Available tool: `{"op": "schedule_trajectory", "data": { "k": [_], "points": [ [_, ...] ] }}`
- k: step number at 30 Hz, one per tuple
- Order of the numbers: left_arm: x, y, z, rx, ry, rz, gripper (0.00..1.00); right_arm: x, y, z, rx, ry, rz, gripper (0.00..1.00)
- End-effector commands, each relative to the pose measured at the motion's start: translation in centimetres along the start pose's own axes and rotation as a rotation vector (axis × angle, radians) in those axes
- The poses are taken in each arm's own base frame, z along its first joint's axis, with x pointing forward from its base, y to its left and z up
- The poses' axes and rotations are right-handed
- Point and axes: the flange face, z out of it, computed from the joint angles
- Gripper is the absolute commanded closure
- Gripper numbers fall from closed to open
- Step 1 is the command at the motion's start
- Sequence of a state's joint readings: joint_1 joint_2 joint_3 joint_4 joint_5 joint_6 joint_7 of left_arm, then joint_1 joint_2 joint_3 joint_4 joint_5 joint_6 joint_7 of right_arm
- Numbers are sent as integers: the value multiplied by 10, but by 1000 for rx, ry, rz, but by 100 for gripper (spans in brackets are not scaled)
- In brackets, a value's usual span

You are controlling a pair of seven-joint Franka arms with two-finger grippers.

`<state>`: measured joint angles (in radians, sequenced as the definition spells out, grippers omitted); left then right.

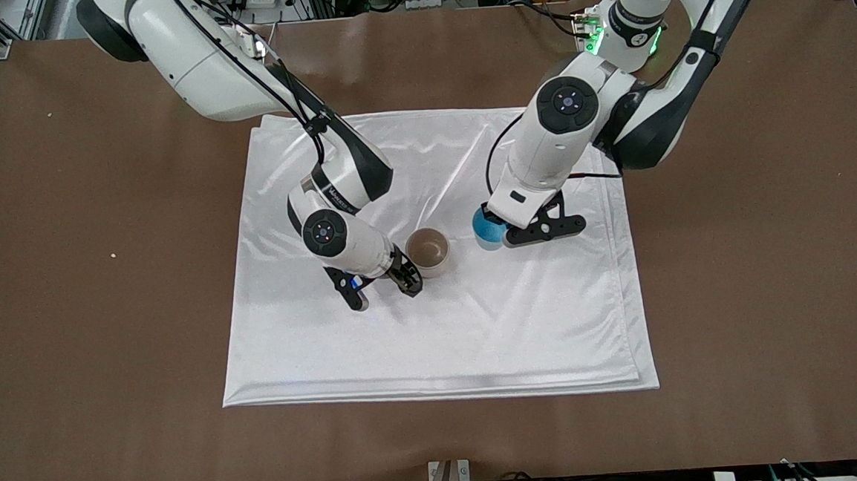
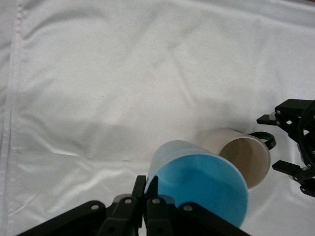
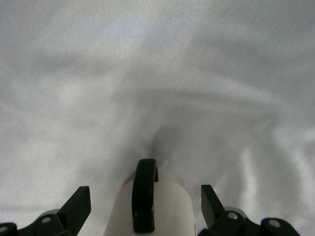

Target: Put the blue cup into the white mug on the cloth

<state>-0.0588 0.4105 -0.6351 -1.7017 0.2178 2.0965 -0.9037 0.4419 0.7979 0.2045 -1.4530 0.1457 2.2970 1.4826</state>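
On the cloth (image 1: 434,329), left fingers (image 2: 140,194) pinching blue cup (image 1: 487,227) rim, right fingers (image 3: 78,201) spread around white mug (image 1: 428,250)

Light-blue cup (image 1: 487,229), cream-white mug (image 1: 429,250) with black handle, shiny white cloth (image 1: 441,329)

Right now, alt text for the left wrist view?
The left gripper pinches the rim of the blue cup, held above the cloth. Beside it stands the white mug, with the right gripper open at its handle.
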Motion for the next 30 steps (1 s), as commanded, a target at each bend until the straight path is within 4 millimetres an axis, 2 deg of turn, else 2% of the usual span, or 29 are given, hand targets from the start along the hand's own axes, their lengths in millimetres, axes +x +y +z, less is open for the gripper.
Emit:
{"op": "schedule_trajectory", "data": {
  "k": [1, 4, 6, 8, 16, 20, 24, 30],
  "points": [
    [-9, 28, 2, 0, 1, -47, 100, 12, 3, -3, -32, 43, -8, 0],
    [-16, 40, 4, -6, -4, -63, 100, 26, 8, -5, -78, 69, -71, 0],
    [-19, 44, 7, -6, -8, -72, 100, 53, 15, -8, -132, 56, -145, 0],
    [-23, 48, 13, -4, -17, -76, 100, 68, 23, -14, -191, 29, -213, 0],
    [-31, 78, 21, -32, -31, -113, 100, 108, 40, -31, -284, -10, -334, 0],
    [-32, 86, 28, -23, -20, -115, 100, 136, 51, -43, -315, -51, -420, 0],
    [-42, 96, 46, 15, 0, -118, 100, 162, 61, -51, -335, -84, -468, 0],
    [-47, 109, 59, 45, 37, -112, 100, 178, 77, -57, -341, -101, -523, 0]
  ]
}}
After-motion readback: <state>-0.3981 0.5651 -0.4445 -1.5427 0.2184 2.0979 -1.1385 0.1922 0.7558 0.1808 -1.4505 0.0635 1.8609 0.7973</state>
